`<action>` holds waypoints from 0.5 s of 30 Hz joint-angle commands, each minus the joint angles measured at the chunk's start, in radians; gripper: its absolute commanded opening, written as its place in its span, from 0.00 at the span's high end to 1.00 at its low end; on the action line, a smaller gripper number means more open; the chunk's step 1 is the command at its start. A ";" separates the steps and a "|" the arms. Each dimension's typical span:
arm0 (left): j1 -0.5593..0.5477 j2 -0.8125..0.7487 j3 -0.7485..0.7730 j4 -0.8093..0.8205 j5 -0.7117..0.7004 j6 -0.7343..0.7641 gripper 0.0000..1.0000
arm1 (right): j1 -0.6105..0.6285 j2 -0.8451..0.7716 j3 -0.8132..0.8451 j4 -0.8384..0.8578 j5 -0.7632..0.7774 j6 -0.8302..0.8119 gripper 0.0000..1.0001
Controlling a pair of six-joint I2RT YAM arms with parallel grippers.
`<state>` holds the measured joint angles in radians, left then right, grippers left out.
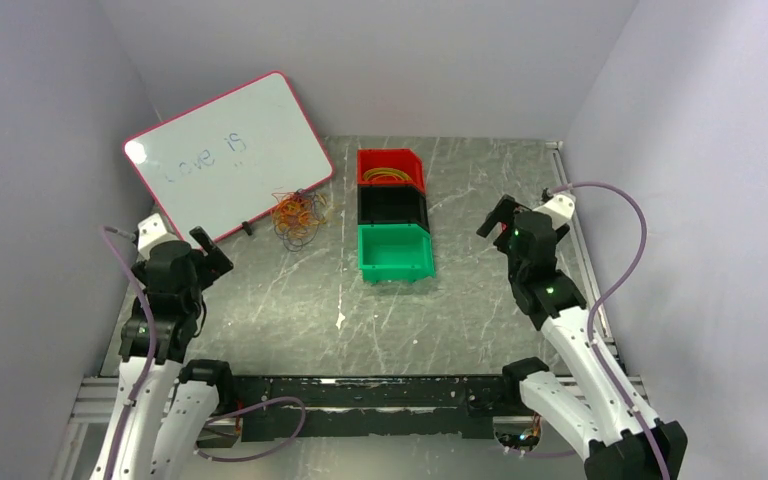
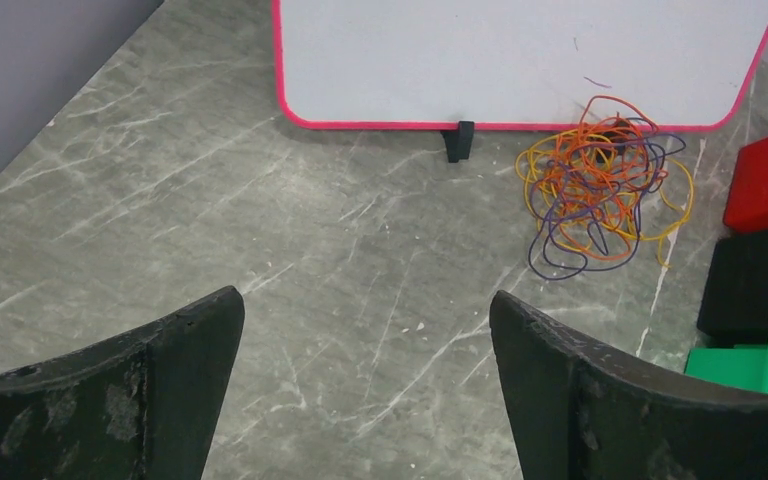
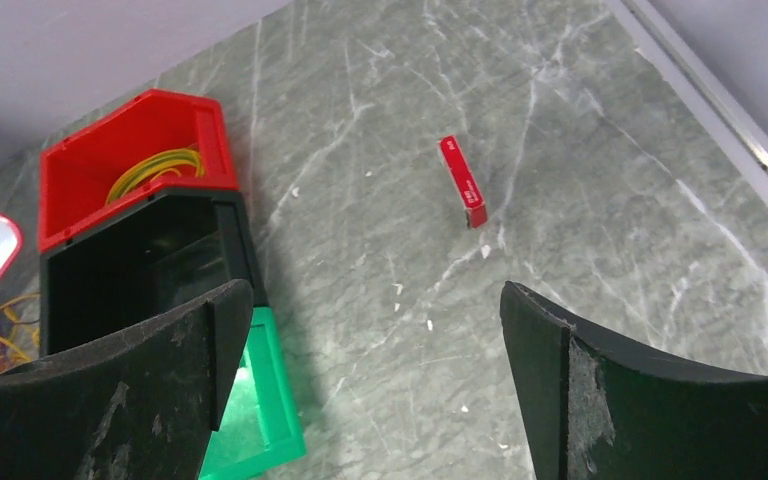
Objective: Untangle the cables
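Red bin [image 3: 215,145] near surface's far edge holding yellow loops [image 3: 155,170], cables [image 2: 600,190] tangled beside whiteboard [image 2: 520,60], left gripper [image 2: 365,302] and right gripper [image 3: 375,295] spread wide, released.

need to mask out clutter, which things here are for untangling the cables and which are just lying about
For the job: cables; left gripper and right gripper, both open; probably the red bin, holding yellow loops.

Lying about: whiteboard; small red block; black bin; green bin.

Showed white arm shells [image 1: 585,350], black joints [image 1: 170,275], scuffed black fingers [image 2: 600,400], and purple hoses [image 1: 628,262] looping above the base rail [image 1: 360,392].
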<state>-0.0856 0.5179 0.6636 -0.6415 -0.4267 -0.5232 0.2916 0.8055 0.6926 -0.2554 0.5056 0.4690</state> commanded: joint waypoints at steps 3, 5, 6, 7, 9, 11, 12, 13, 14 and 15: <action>0.050 0.051 0.061 0.057 0.132 0.079 0.02 | -0.043 0.065 0.084 0.034 -0.108 0.002 0.01; 0.057 0.060 0.067 0.066 0.151 0.091 0.01 | -0.049 0.087 0.109 0.018 -0.114 0.004 0.01; 0.060 0.063 0.070 0.068 0.160 0.095 0.01 | -0.052 0.095 0.118 0.013 -0.118 0.006 0.01; 0.063 0.066 0.072 0.072 0.169 0.100 0.01 | -0.055 0.103 0.126 0.011 -0.122 0.007 0.00; 0.067 0.073 0.076 0.080 0.189 0.110 0.01 | -0.058 0.110 0.136 0.007 -0.121 0.014 0.00; 0.071 0.080 0.077 0.093 0.222 0.120 0.01 | -0.061 0.111 0.142 0.007 -0.126 0.012 0.00; 0.072 0.084 0.076 0.107 0.254 0.124 0.01 | -0.062 0.110 0.145 0.007 -0.133 0.010 0.00; 0.073 0.088 0.071 0.131 0.290 0.152 0.01 | -0.062 0.108 0.145 0.007 -0.147 0.008 0.00; 0.074 0.096 0.067 0.156 0.333 0.162 0.01 | -0.063 0.106 0.144 0.009 -0.166 0.005 0.00; 0.075 0.108 0.065 0.181 0.371 0.167 0.01 | -0.064 0.104 0.143 0.011 -0.187 0.004 0.00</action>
<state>-0.0254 0.6037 0.7074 -0.5690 -0.2176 -0.4149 0.2401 0.9169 0.8101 -0.2455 0.3828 0.4747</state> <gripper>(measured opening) 0.990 0.994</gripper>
